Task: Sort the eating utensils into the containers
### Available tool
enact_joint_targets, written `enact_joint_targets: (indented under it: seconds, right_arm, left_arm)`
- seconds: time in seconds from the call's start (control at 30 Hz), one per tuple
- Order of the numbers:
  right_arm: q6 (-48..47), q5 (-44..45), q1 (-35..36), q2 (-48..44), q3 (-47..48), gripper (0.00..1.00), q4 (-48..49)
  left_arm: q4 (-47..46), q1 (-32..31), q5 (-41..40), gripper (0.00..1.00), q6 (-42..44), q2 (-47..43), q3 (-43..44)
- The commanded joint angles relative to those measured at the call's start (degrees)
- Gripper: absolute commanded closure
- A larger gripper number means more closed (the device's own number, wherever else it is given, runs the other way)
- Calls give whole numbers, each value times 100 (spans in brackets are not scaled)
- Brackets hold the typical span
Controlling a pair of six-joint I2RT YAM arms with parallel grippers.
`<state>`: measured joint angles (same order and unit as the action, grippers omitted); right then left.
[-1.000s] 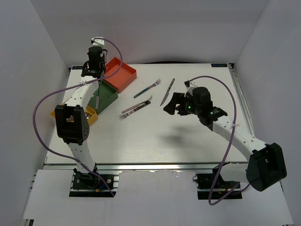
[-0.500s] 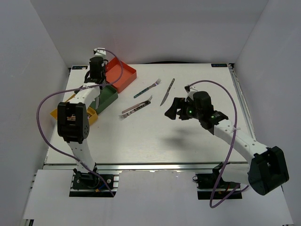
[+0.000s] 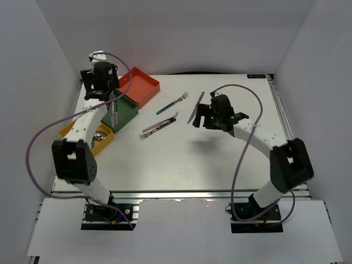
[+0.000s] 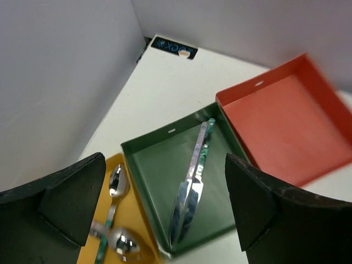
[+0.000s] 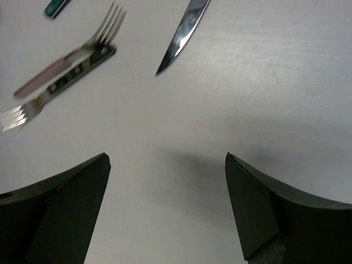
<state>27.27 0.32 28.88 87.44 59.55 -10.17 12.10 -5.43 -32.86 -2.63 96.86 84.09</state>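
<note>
Left gripper (image 4: pixel 164 179) spread wide above the green tray (image 4: pixel 142 163), which holds seemingly two knives (image 4: pixel 190 190). Right gripper (image 5: pixel 166 165) spread, a loose knife (image 5: pixel 184 30) at its twelve o'clock on the desk (image 5: pixel 258 82).

A white table (image 3: pixel 181 165) is seen, with three trays set close together at its far left: a red tray (image 3: pixel 142 87) farthest, a green tray (image 3: pixel 127 113) just nearer, and a yellow tray (image 3: pixel 108 137) nearest. Toward the far middle, a teal-handled fork (image 3: pixel 171 104) and a knife (image 3: pixel 196 108) are laid apart. Just nearer, a pair of forks (image 3: pixel 159 126) is laid together, touching.
</note>
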Motion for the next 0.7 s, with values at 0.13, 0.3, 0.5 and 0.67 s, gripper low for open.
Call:
enact_joint_targets:
  seconds: [0.13, 0.3, 0.5, 0.67]
  right_arm:
    - [393, 1962, -32, 2302, 2612, 11, -1065]
    - [368, 2771, -76, 3996, 4440, 14, -1601]
    - [-195, 2810, -198, 5792, 7217, 14, -2419]
    - [-11, 1789, -559, 6039, 7195, 30, -2340]
  left_arm:
    - [840, 7, 1132, 2, -1143, -3179, -1568]
    - [390, -2, 1368, 2, -1204, -4394, -3178]
    - [592, -90, 1905, 2, -1231, -4176, -3356]
    - [522, -98, 2161, 2, -1266, -4201, -3373]
